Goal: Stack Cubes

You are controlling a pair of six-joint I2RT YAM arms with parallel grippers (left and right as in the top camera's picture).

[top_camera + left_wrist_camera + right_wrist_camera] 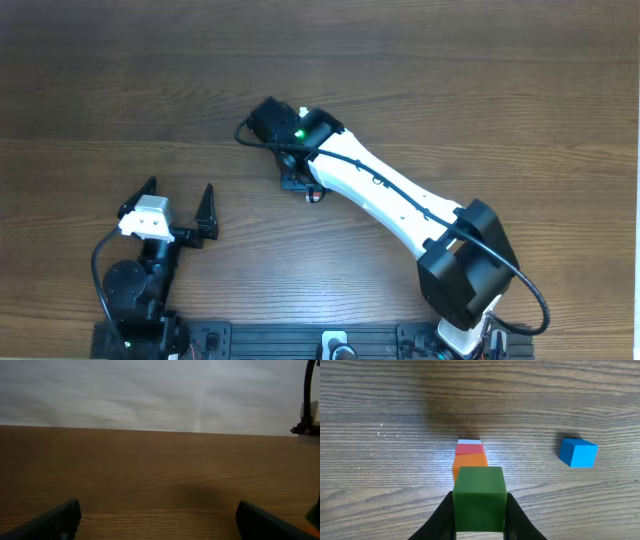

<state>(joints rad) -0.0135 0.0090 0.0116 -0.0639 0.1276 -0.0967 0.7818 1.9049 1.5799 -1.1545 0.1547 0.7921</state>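
Note:
My right gripper is shut on a green cube, its fingers pressing on two opposite sides. Just beyond the green cube is an orange cube, with a red cube and a thin white edge showing past it, apparently a stack seen from above. Whether the green cube touches the orange one I cannot tell. A blue cube lies alone on the table off to one side. In the top view the right gripper is near the table's middle. My left gripper stands open and empty at the front left.
The wooden table is bare at the back and the right. The left wrist view looks across bare tabletop to a pale wall, with part of the right arm at its edge.

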